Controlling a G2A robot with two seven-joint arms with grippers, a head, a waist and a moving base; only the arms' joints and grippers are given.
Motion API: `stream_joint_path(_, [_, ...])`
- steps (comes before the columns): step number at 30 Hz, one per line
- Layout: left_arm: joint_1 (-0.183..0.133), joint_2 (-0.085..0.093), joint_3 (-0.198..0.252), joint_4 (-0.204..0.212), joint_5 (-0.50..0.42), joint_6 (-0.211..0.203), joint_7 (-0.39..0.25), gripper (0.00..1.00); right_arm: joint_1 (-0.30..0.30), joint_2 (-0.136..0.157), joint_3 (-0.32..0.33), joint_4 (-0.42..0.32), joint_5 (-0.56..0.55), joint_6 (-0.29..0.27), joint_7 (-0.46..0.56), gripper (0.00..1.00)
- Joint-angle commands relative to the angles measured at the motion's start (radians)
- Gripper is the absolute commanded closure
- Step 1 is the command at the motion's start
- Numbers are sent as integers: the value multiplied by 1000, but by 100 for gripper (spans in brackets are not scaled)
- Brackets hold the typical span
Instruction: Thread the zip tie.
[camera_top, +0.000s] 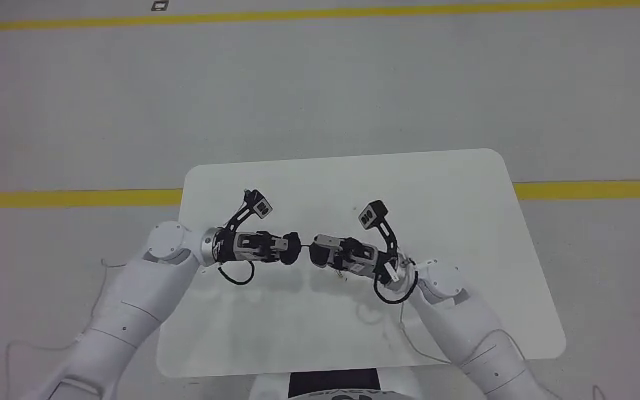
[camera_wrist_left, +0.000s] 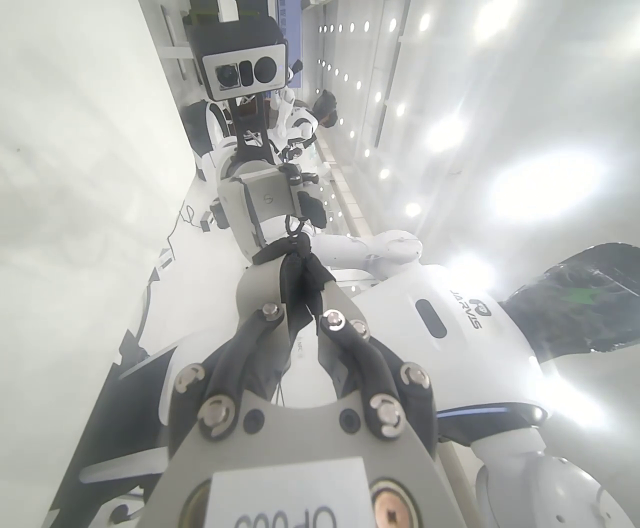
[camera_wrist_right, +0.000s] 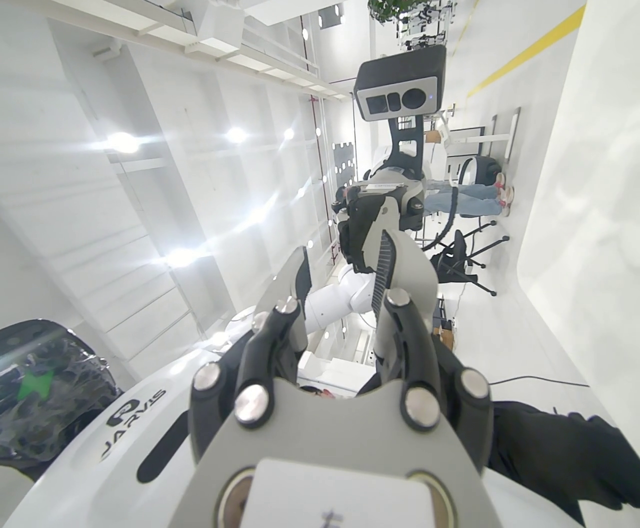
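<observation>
Both arms meet above the middle of the white table. My left gripper is shut on the black zip tie. A small loop of the tie sticks out past the fingertips. In the top view the zip tie shows as a thin black line bridging the short gap toward my right gripper. My right gripper stands open, tips facing the left gripper, with nothing visible between its fingers.
The table's rounded edges lie well away from both grippers, with bare surface on all sides. Yellow floor lines run beside and beyond the table.
</observation>
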Motion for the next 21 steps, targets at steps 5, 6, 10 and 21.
stream_joint_path(5, [0, 0, 0, 0, 0, 0, 0, 100, 3, 0, -7, 9, -3, -14, -10, 82])
stream_joint_path(6, [0, 0, 0, 0, 0, 0, 0, 100, 4, 0, -8, 9, -4, -16, -12, 86])
stream_joint_path(10, [0, 0, 0, 0, 0, 0, 0, 100, 7, -1, -15, 10, -6, -24, -20, 85])
stream_joint_path(21, [0, 0, 0, 0, 0, 0, 0, 100, 11, 0, -26, 10, -11, -40, -27, 89])
